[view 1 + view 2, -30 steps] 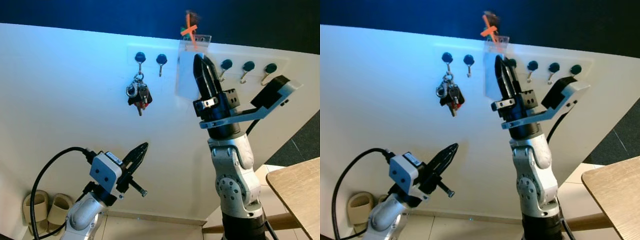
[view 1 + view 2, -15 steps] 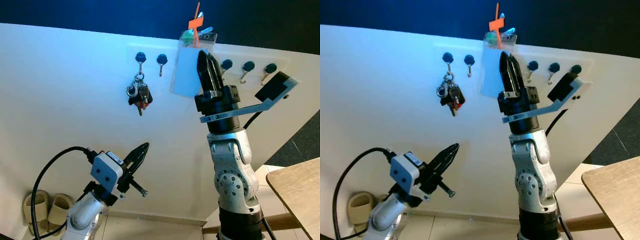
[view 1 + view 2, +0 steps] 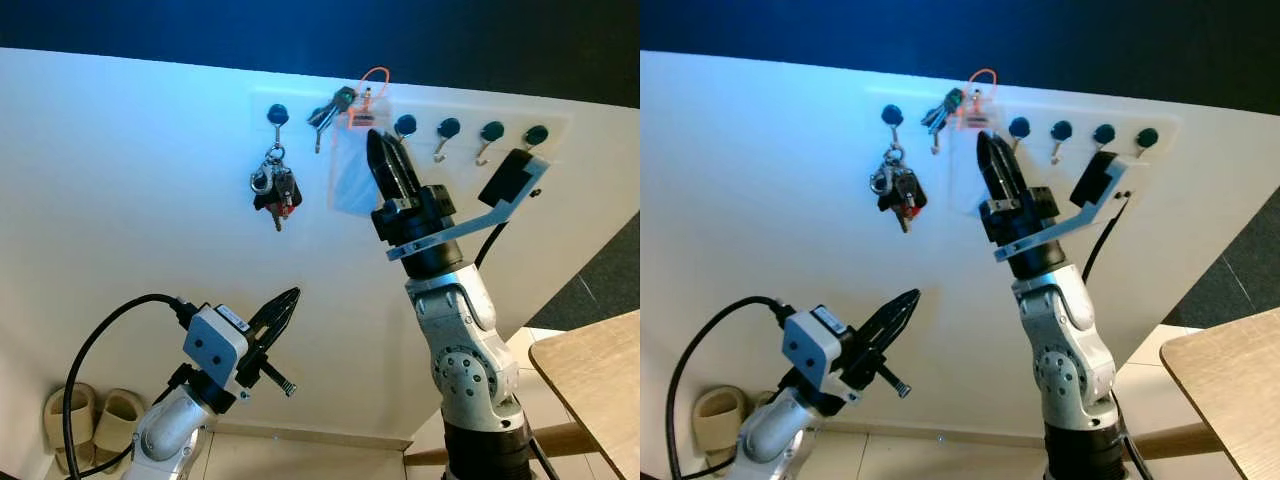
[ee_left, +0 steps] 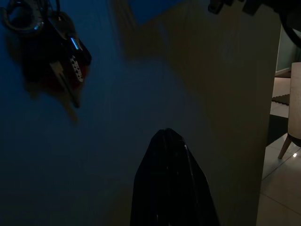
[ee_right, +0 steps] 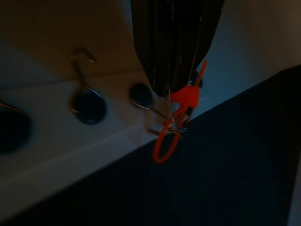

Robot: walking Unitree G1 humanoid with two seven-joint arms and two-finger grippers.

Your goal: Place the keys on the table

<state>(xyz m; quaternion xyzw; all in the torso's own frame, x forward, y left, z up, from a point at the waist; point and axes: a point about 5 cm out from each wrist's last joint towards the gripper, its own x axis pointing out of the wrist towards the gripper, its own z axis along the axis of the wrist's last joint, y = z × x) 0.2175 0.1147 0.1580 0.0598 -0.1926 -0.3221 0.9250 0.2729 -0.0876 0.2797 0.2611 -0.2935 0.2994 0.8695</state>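
My right gripper (image 3: pixel 379 142) is raised against the white wall at the hook rack (image 3: pixel 448 128). It is shut on a set of keys (image 3: pixel 330 105) with an orange loop tag (image 5: pixel 184 100) and a clear plastic pouch (image 3: pixel 350 175). The keys stick out to the left beside the second hook. A second, darker key bunch (image 3: pixel 276 190) hangs from the leftmost hook (image 3: pixel 278 112). My left gripper (image 3: pixel 287 299) is low and to the left, shut on nothing, pointing up at the wall. Its dark fingertips (image 4: pixel 168 146) lie below that hanging bunch (image 4: pixel 56 47).
A wooden table corner (image 3: pixel 592 382) juts in at the lower right, with a wooden leg (image 3: pixel 560 440) beneath it. A pair of beige slippers (image 3: pixel 78 418) lies on the floor by the wall at the lower left. Several free hooks run along the rack to the right.
My right gripper has shifted left and down along the rack. The pouch and orange tag came with it, and the keys have swung out to the left. The left arm has stayed still.
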